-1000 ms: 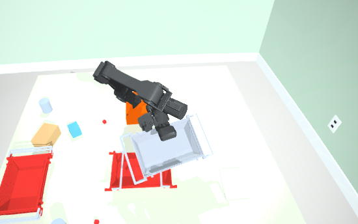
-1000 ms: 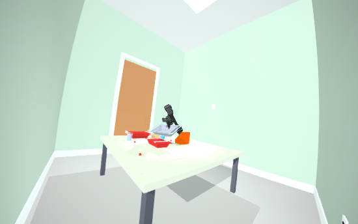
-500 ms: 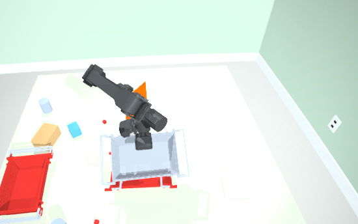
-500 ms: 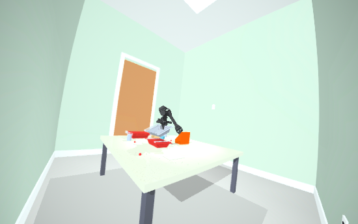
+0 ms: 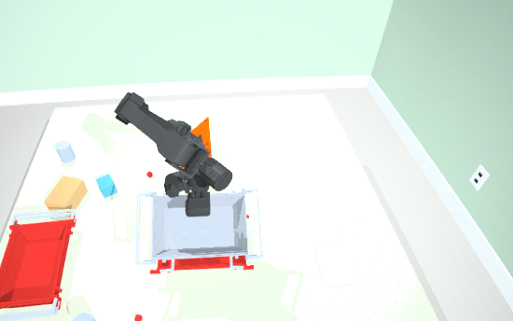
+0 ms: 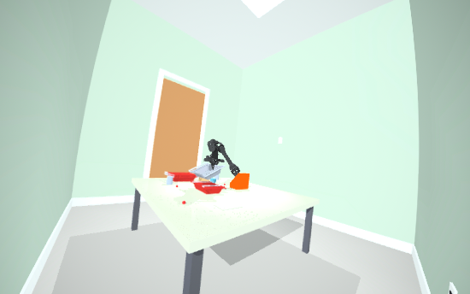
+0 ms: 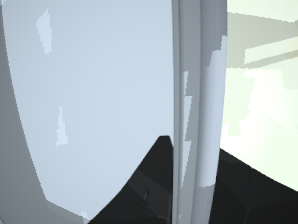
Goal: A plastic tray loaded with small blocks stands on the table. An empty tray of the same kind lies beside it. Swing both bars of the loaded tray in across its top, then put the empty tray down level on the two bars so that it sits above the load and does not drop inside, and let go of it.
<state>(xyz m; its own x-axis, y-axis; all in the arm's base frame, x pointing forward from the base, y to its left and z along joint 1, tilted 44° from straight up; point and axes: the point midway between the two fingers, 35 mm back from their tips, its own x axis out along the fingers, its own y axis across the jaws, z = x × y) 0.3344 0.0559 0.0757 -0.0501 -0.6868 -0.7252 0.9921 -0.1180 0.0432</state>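
Note:
My gripper (image 5: 192,196) (image 7: 177,145) is shut on the back long wall of the empty grey-blue tray (image 5: 205,235) (image 6: 207,171) (image 7: 90,95). The wrist view shows that wall between the dark fingers. The tray hangs above the loaded red tray (image 5: 202,263) (image 6: 208,189), lined up roughly parallel with it in the top view, and looks somewhat tilted in the exterior view. Its own wire bars are swung out over its ends. Short front parts of the red tray's bars (image 5: 173,265) (image 5: 233,262) show on its front edge; the rest of them and the blocks are hidden beneath the held tray.
Another red tray (image 5: 34,263) (image 6: 181,176) stands at the left. A tan block (image 5: 66,193), a blue cube (image 5: 106,186) and a pale cylinder (image 5: 65,152) stand behind it. An orange wedge-shaped object (image 5: 202,132) (image 6: 239,181) stands behind the held tray, partly under the arm. Small red pieces (image 5: 149,174) (image 5: 138,317) lie about.

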